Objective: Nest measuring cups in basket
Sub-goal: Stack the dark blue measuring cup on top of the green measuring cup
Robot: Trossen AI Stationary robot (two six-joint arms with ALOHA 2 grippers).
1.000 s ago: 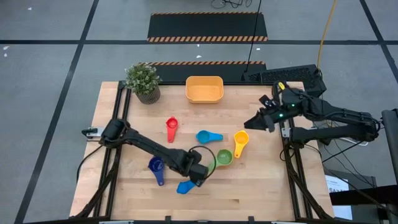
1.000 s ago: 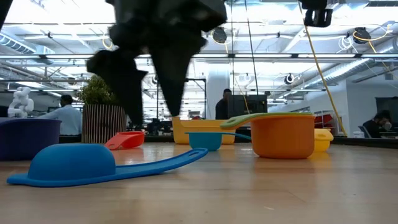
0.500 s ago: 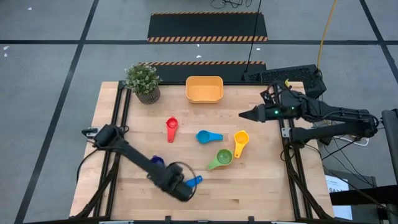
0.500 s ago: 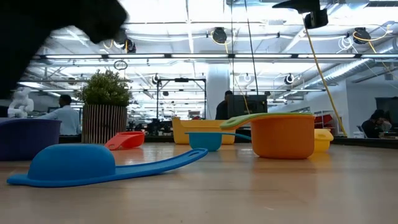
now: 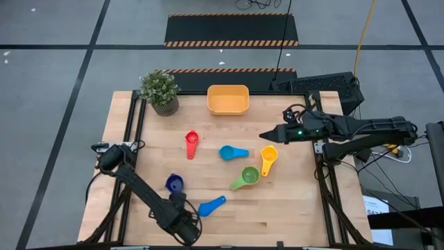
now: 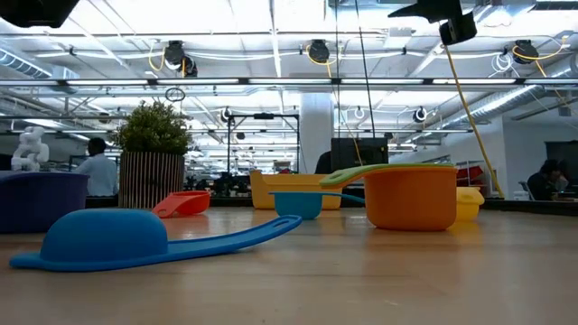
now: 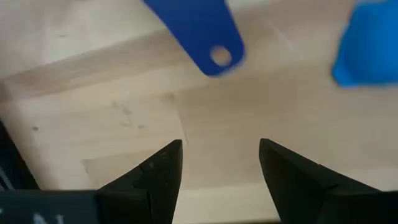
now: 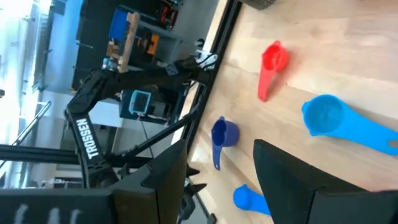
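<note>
The left gripper [image 5: 186, 229] hangs empty, fingers parted, over the front edge of the pale wooden table [image 5: 291, 208], just beside the overturned light blue plastic measuring cup [image 5: 211, 205]. The right gripper [image 5: 266, 135], also parted and empty, hovers above the orange cup [image 5: 268, 157]. These scoops look light, stiff and slippery; their flat handles seem the easiest hold. The orange-yellow plastic basket [image 5: 228, 99] waits at the table's far edge, in an open, bright workshop.

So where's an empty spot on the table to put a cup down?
Bare wood lies between the plant and the red cup, and along the right edge past the orange cup. The middle is crowded: light blue cup, green cup.
</note>
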